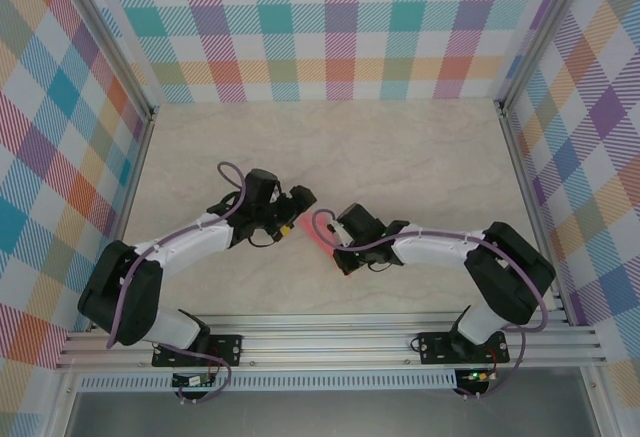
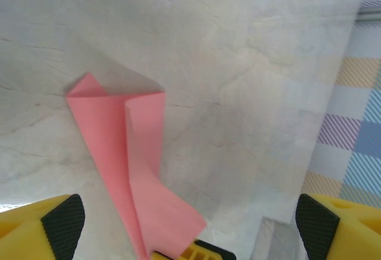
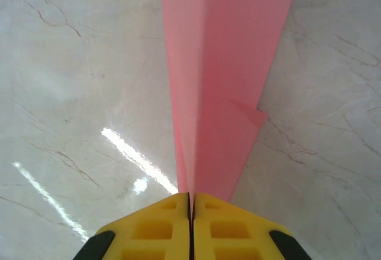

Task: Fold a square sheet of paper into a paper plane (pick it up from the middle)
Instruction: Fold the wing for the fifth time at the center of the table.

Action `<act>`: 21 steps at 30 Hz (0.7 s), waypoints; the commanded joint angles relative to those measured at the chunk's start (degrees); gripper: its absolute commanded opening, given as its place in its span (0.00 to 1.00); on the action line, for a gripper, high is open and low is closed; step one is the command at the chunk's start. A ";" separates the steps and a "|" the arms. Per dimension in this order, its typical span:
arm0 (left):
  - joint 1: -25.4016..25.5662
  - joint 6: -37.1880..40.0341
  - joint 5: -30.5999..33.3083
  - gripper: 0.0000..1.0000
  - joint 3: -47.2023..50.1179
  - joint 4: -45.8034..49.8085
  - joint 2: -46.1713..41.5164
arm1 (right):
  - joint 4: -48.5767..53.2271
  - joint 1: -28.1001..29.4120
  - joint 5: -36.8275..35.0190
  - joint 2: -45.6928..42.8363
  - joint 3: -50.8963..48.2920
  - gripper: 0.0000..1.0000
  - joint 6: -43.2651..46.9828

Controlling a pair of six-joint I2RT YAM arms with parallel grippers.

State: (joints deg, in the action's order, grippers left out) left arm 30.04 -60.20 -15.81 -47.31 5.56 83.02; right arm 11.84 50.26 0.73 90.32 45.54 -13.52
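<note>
- The left gripper point(image 2: 190, 221) stands wide open. Its 2 black pads point(image 2: 62, 221) sit at the bottom corners of its wrist view and touch nothing, and the frame cuts off most of each finger.
- The right gripper point(image 3: 190, 200) is pinched tight on the paper plane point(image 3: 223, 87), with the 2 yellow fingers meeting on its narrow end. The paper's far end runs out past the top of that view.
- From above, the paper plane point(image 1: 314, 242) is a faint pink sliver over the table point(image 1: 420, 167), between the 2 gripper heads and partly hidden by them.
- In the left wrist view it is a long folded strip with 1 flap curling up. I cannot tell whether its far tip touches the table.
</note>
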 commanded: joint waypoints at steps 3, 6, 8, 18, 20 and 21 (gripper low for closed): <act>-1.30 4.66 -3.84 0.89 -6.79 16.85 9.50 | 2.40 3.84 -9.28 3.79 4.50 0.06 7.77; -1.87 4.86 -6.55 0.85 -7.03 16.09 12.68 | 1.67 5.47 -10.62 5.05 4.91 0.07 8.93; -2.00 5.07 -7.14 0.81 -7.56 15.83 13.84 | 1.32 6.30 -10.88 5.53 5.00 0.07 9.42; -2.65 7.85 -8.97 0.54 -11.30 18.21 18.35 | -1.46 6.56 -6.31 5.62 3.70 0.07 6.29; -2.70 8.88 -8.48 0.48 -11.83 19.34 18.85 | -2.23 6.35 -6.42 5.88 3.34 0.07 4.52; -2.77 9.37 -8.12 0.44 -12.13 20.09 19.09 | -2.43 6.24 -6.56 6.04 3.33 0.08 3.90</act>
State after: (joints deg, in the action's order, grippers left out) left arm 28.01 -52.99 -23.51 -57.67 21.39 101.16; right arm 11.35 56.69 -7.46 95.68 49.50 -7.20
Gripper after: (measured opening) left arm 0.454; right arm 0.079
